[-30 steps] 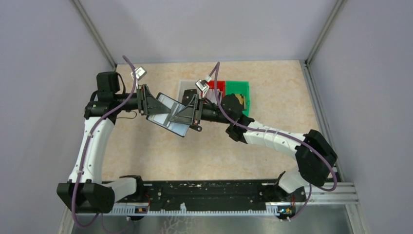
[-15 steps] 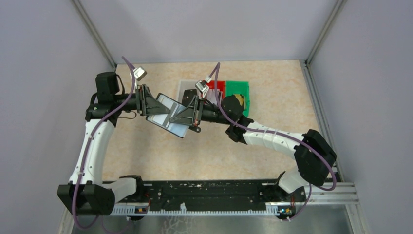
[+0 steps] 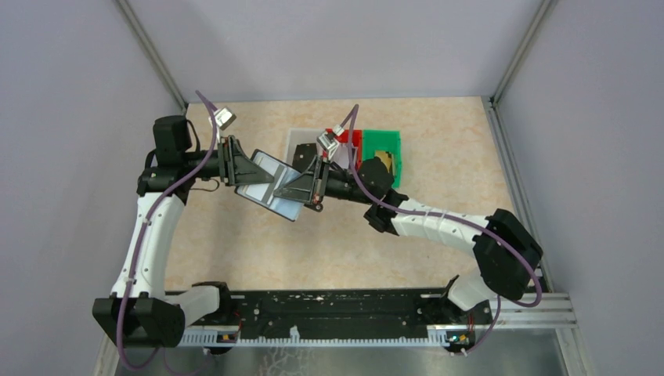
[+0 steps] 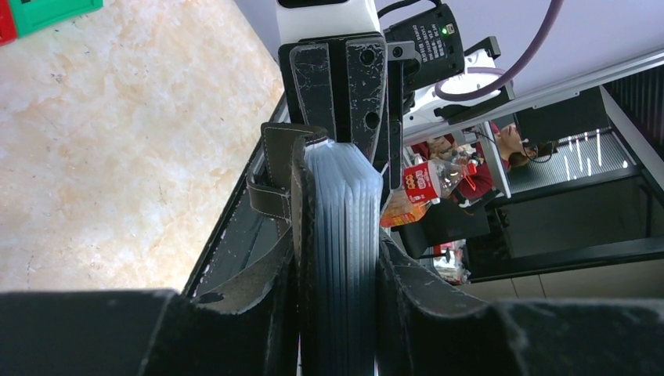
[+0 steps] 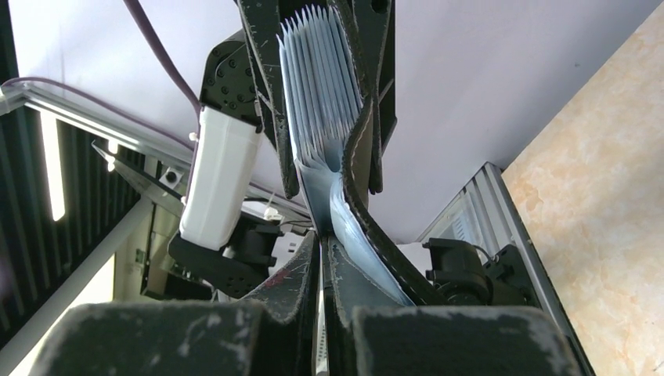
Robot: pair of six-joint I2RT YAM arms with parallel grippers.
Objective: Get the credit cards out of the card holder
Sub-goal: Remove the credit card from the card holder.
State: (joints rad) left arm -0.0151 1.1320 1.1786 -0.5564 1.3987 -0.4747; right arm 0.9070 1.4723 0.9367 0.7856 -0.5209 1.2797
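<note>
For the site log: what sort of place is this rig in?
Probably a robotics lab workcell: a marble-patterned table boxed in by plain pale panels on aluminium posts, with a black mounting rail at its near edge. Beyond it, the left wrist view shows what looks like a seated person.

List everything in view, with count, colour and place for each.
card holder: one, black with pale blue-grey sleeves, held above the table between both grippers, sleeves fanned.
gold-tan card: one seen, inside the green bin; cards in the sleeves cannot be told.
green bin: one, green, far middle of the table.
red bin: one, red, just left of the green bin, partly hidden by the right arm.
white bin: one, white, left of the red bin.
table: one, beige marbled.
left gripper: one, black, clamped on the card holder.
right gripper: one, black, pinching the holder's opposite end.
</note>
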